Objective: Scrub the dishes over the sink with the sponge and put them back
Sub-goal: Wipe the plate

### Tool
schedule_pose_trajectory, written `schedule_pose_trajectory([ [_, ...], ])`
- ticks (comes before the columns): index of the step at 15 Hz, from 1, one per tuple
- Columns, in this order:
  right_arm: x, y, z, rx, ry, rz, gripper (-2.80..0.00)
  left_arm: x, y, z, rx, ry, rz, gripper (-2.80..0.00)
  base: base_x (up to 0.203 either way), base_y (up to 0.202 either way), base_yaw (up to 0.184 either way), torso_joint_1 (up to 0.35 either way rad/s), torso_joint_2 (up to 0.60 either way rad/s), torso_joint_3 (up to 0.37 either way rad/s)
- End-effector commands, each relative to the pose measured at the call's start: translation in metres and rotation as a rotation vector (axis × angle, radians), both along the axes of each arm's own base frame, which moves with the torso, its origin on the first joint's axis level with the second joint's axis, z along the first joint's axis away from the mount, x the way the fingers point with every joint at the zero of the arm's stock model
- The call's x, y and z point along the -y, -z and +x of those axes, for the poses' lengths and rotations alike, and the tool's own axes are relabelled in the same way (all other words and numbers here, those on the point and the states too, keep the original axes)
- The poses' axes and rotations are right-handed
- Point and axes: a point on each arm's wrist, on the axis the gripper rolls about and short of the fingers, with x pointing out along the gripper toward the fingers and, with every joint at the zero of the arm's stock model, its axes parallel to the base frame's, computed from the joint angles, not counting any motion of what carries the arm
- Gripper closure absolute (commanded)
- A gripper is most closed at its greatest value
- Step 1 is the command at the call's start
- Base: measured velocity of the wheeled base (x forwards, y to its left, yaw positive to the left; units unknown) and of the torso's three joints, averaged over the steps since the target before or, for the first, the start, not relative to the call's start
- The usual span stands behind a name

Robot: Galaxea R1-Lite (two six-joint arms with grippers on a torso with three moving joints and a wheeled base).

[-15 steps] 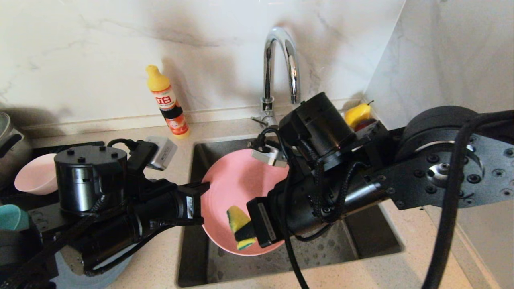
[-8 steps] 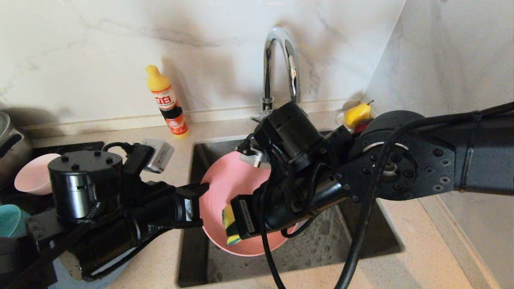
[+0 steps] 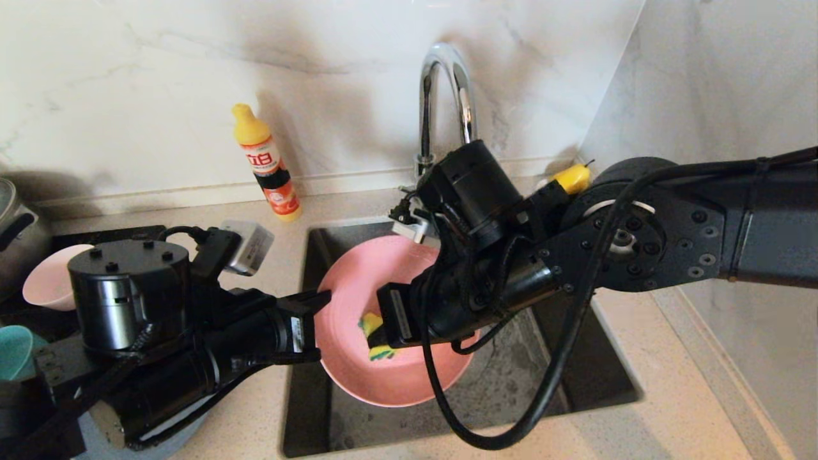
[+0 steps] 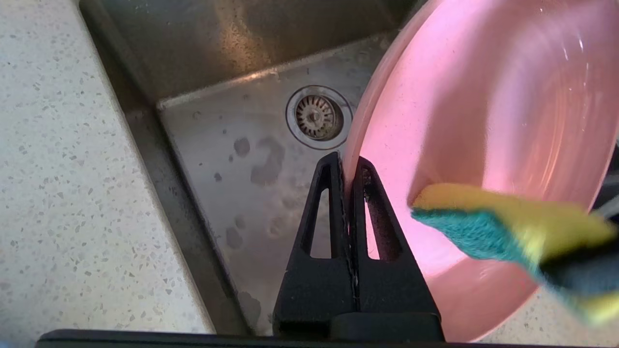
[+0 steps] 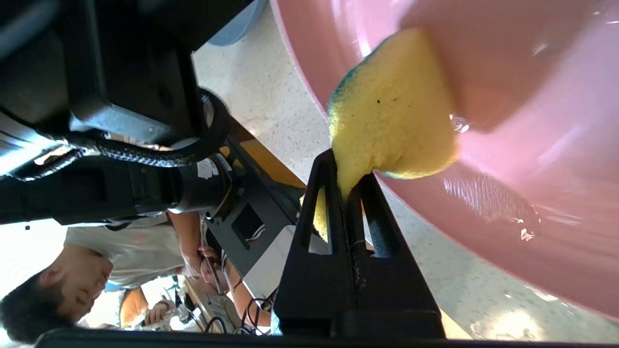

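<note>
A salmon-pink plate (image 3: 358,275) hangs tilted over the steel sink (image 3: 575,377). My left gripper (image 3: 323,297) is shut on the plate's left rim; the left wrist view shows its jaws (image 4: 346,162) pinching the thin edge of the plate (image 4: 483,96) above the drain (image 4: 316,116). My right gripper (image 3: 388,332) is shut on the yellow sponge (image 3: 374,322) and presses it against the plate's inner face. In the right wrist view the sponge (image 5: 391,111) bulges out of the gripper (image 5: 346,169) onto the plate (image 5: 532,145). Its green layer (image 4: 478,237) shows in the left wrist view.
A chrome tap (image 3: 441,96) rises behind the sink, with a dish-soap bottle (image 3: 268,166) to its left and a yellow pear (image 3: 571,179) at the back right corner. A pale pink bowl (image 3: 54,281), a teal bowl (image 3: 13,351) and a steel pot (image 3: 16,230) sit at far left.
My right arm has swung left and the sponge has slid from the plate's lower part up toward its middle. The left gripper still holds the rim in about the same place.
</note>
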Motion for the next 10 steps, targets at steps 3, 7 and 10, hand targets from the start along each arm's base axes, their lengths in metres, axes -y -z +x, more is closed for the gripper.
schedule_pose_trajectory([
  [3,0.008,-0.011,0.008,0.01,0.028,0.016,0.0,-0.001,0.001,-0.003,0.0,0.008,-0.004,0.0,0.0,0.0,0.0,0.0,0.0,0.0],
  [7,0.022,-0.022,0.016,0.034,0.069,0.038,0.0,-0.002,-0.001,-0.004,0.003,0.012,-0.009,0.0,0.0,0.0,0.0,0.0,0.0,0.0],
  [10,0.038,-0.029,0.018,0.031,0.102,0.033,0.0,-0.003,-0.002,-0.005,0.009,0.012,-0.014,0.0,0.0,0.0,0.0,0.0,0.0,0.0],
])
